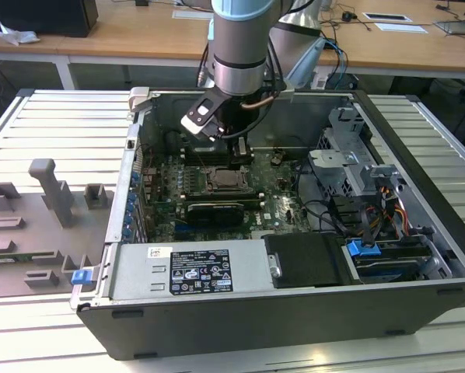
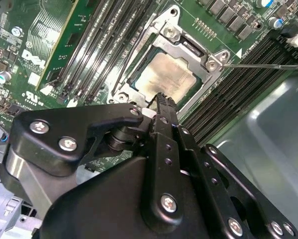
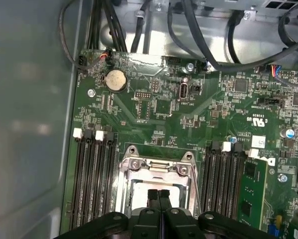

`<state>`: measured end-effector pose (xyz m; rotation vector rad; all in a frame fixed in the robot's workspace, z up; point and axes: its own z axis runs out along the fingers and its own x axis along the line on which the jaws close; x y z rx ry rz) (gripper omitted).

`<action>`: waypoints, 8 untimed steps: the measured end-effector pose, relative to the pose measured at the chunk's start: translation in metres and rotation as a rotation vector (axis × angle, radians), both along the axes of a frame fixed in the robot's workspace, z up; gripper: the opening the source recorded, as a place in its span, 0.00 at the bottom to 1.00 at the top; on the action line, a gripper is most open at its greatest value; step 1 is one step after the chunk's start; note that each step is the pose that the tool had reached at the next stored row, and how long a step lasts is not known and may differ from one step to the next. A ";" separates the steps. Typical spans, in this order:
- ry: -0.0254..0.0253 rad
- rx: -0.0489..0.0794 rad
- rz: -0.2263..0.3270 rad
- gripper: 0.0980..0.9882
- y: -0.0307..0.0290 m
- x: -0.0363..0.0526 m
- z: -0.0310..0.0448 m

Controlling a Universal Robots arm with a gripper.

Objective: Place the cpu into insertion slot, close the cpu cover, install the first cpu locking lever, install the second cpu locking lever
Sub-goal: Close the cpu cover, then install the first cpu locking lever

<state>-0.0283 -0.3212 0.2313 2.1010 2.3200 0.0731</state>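
The cpu [image 2: 164,74], with its pale metal top, lies flat in the insertion slot on the green motherboard [image 3: 154,112]. The silvery cpu cover [image 2: 189,47] lies down around it as a frame. My gripper [image 3: 158,194] hangs just above the cpu's near edge, its two black fingertips pressed together with nothing between them. One thin metal locking lever [image 2: 263,63] sticks out sideways from a corner of the socket. Another thin lever [image 2: 131,55] runs along the opposite side. In the exterior view the gripper [image 1: 240,148] is inside the open computer case, above the socket [image 1: 221,180].
Long black memory slots [image 3: 91,174] flank the socket on both sides. Black cables [image 3: 199,30] run along the case wall. A labelled power supply [image 1: 190,272], a drive cage [image 1: 349,163] and wiring fill the case. Grey fixtures [image 1: 54,190] stand on the table at the exterior view's left.
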 end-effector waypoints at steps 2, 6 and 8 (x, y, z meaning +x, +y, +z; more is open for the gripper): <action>0.0000 0.000 0.000 0.01 0.0000 -0.0027 0.0000; 0.0000 0.000 0.000 0.01 0.0000 -0.0051 0.0071; 0.0001 0.000 0.000 0.01 0.0000 -0.0051 0.0161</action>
